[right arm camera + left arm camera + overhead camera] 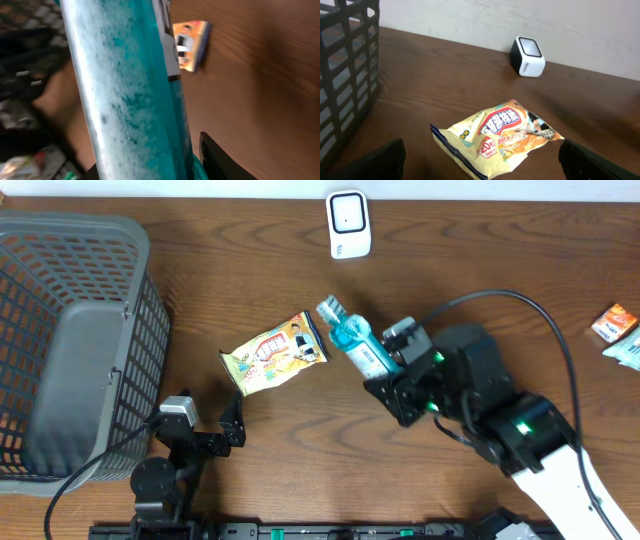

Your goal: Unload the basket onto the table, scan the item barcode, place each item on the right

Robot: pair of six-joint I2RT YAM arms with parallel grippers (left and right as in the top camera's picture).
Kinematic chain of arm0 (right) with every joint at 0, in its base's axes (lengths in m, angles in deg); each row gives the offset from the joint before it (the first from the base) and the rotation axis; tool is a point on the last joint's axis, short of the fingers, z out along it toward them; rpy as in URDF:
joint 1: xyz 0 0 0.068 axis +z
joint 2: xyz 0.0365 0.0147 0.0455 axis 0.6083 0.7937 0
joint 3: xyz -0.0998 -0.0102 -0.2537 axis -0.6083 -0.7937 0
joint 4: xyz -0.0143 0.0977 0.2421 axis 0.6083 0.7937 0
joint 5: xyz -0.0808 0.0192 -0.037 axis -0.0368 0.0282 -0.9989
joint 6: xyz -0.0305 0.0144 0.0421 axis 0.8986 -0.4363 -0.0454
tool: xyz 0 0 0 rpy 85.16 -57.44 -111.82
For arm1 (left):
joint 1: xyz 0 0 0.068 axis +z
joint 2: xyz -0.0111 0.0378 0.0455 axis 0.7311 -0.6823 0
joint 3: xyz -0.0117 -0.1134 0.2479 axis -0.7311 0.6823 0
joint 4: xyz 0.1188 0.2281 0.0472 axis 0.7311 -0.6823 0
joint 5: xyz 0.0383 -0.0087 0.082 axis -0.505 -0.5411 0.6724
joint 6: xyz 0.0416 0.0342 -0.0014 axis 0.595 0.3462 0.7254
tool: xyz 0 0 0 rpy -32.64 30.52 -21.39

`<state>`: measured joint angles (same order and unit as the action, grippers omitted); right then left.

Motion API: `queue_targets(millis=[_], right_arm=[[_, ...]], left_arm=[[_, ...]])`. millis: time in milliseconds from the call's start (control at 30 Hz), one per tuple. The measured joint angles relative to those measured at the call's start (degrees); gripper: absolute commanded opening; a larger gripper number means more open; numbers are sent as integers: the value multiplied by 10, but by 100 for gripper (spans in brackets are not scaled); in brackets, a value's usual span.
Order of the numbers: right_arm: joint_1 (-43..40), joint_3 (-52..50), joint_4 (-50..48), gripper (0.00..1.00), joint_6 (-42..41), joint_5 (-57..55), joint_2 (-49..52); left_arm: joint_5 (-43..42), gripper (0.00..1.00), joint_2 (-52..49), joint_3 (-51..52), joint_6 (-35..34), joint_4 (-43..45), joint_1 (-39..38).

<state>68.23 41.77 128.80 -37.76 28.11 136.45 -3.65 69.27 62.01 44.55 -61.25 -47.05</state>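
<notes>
My right gripper [378,366] is clenched on 1 teal bottle [356,340], held below the white scanner [349,223], probably so its barcode can be turned toward the scanner. Farther below the scanner and to the left, my left gripper [232,426] hangs released, grasping nothing.

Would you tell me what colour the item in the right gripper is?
The item is teal, clearest in the right wrist view.
</notes>
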Motion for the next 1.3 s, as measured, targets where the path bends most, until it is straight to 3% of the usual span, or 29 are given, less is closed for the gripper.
queue_targets(millis=[400,633,900,1067,1300], right_arm=[[0,-1,-121,21,1,-187,173],[0,-2,-218,18,2,-351,210],[-14,-2,-342,18,42,-421,258],[-21,-2,-433,20,123,-470,308],[-20,6,-620,19,320,-541,389]], left_arm=[[0,98,0,0,0,0,0],[0,98,0,0,0,0,0],[0,98,0,0,0,0,0],[0,98,0,0,0,0,0],[0,98,0,0,0,0,0]])
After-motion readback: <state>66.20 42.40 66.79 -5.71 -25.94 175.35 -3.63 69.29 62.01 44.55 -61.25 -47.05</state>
